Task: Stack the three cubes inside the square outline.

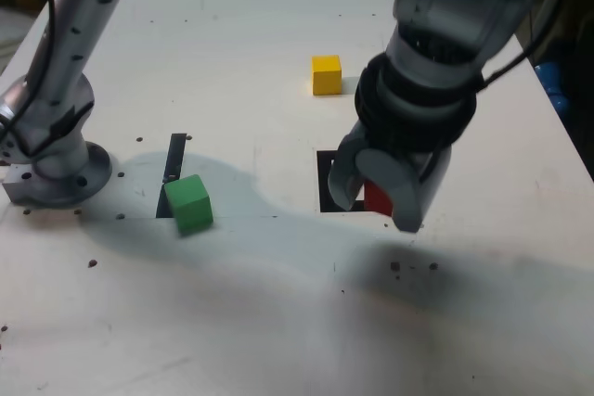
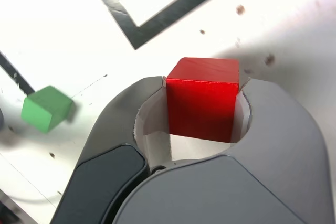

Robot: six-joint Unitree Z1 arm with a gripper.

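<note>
Red cube pinched between jaws of gripper near the empty square outline; green cube and yellow cube lie apart on table, nothing stacked.

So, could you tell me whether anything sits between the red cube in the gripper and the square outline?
Nothing visible does. The gripper holds the red cube, and the square outline ahead is empty; the green cube lies off to the side.
</note>
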